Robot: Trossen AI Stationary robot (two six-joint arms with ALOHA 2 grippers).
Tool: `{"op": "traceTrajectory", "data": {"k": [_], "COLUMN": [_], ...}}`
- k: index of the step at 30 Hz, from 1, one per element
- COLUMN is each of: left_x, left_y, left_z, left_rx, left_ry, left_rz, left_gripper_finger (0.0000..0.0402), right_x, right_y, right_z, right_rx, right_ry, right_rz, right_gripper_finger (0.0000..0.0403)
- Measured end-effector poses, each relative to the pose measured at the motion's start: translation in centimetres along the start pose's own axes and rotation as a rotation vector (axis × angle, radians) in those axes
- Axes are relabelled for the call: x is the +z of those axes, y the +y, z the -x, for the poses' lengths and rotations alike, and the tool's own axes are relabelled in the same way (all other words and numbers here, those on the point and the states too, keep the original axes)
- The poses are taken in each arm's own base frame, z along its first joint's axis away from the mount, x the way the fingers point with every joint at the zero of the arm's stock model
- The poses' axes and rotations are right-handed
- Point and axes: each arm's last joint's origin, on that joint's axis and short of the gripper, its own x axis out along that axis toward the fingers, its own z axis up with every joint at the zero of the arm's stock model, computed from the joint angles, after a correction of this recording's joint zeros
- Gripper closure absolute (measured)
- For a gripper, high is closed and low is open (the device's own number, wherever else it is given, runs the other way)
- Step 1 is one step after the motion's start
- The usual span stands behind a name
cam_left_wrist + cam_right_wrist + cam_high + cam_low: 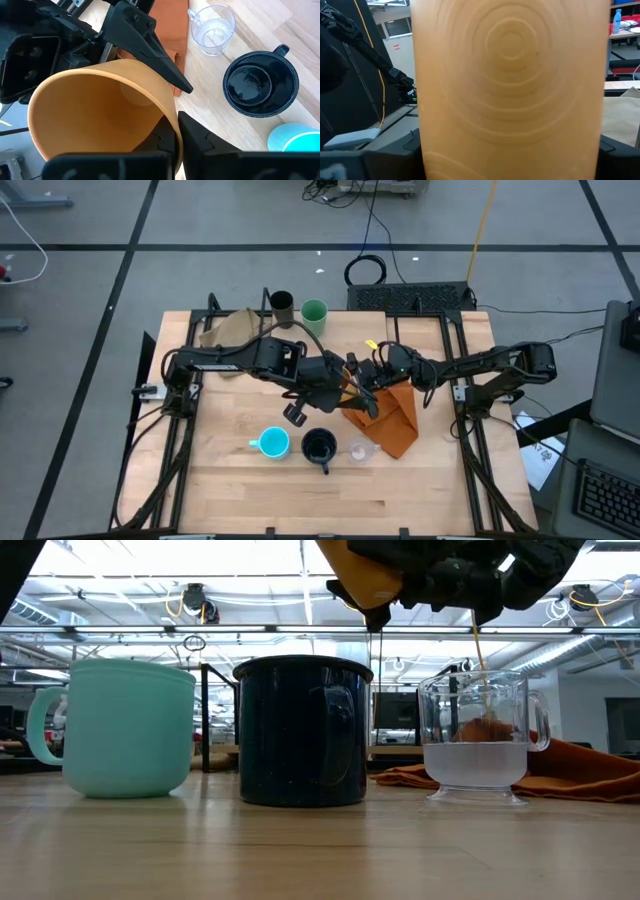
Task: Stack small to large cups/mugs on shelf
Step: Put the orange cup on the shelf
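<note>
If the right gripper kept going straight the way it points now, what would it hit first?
The orange cup: its base fills the right wrist view directly ahead of the right gripper, with the left gripper pinching its rim from the far side. Contact can't be confirmed; depth is unclear.

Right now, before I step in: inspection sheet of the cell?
Surface: light-wood tabletop, nothing spilled that shows.
Job's things: light blue handled mug, dark navy handled mug and small clear handled cup in a row near the front; dark brown cup and green cup at the far edge; orange plastic cup in the air above mid-table.
Clutter: rust-orange cloth; crumpled tan sheet.
Grippers: left gripper, jaws pinching the orange cup's rim; right gripper against the same cup.
Cables: black cable coil and yellow cable on the floor.
Surroundings: nobody seen.
</note>
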Motion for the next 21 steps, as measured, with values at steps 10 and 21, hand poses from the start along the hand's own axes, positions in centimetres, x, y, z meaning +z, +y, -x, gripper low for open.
{"op": "traceTrajectory", "data": {"k": [10,21], "left_x": [-0.22,-0.2], "left_y": [0.48,0.87], "left_z": [-0.03,0.06], "left_rx": [0.04,0.126], "left_ry": [0.015,0.039], "left_rz": [0.054,0.112], "left_gripper_finger": [0.0349,0.0235], "right_x": [0.0,0.06], "right_y": [-0.03,-0.02], "right_z": [0.02,0.04], "right_rx": [-0.005,-0.004], "right_ry": [-0.002,-0.006], "right_rz": [0.001,0.004], "right_gripper_finger": [0.0118,0.0119]}}
